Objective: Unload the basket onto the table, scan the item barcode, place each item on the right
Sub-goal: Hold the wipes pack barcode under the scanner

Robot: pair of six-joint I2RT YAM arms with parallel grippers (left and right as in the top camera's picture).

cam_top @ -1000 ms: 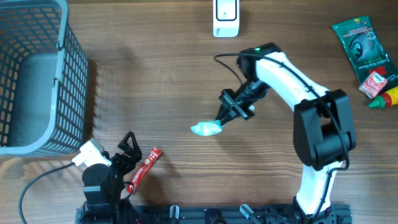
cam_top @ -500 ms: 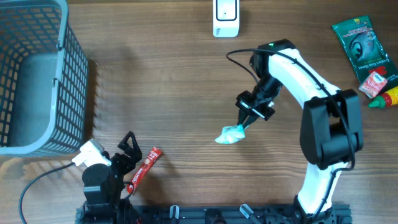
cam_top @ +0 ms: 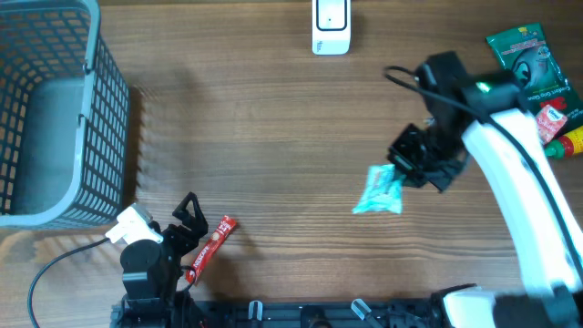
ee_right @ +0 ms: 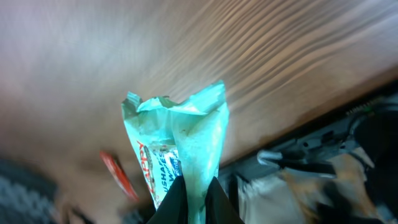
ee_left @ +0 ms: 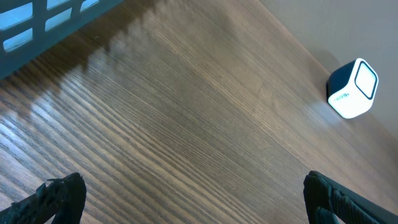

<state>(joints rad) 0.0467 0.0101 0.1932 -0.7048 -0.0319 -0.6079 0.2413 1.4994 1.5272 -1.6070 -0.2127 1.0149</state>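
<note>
The item, a teal snack packet point(cam_top: 378, 191), hangs above the table right of centre, and my right gripper point(cam_top: 407, 170) is shut on its upper end. In the right wrist view the packet point(ee_right: 177, 140) stands crumpled between the black fingers of that gripper point(ee_right: 196, 194); no barcode shows on it. The white scanner point(cam_top: 331, 25) stands at the back edge, also seen as the scanner point(ee_left: 352, 89) in the left wrist view. My left gripper point(cam_top: 189, 217) rests at the front left, and in its own view the left gripper point(ee_left: 193, 199) is open over bare wood.
A grey-blue wire basket point(cam_top: 55, 109) fills the back left. A red stick packet point(cam_top: 211, 246) lies beside the left gripper. At the far right lie a green pouch point(cam_top: 531, 68), a small red packet point(cam_top: 551, 121) and a yellow bottle point(cam_top: 570, 143).
My right arm has swung to the right, carrying the teal packet from the table's middle toward the right side. The left arm has stayed still.
</note>
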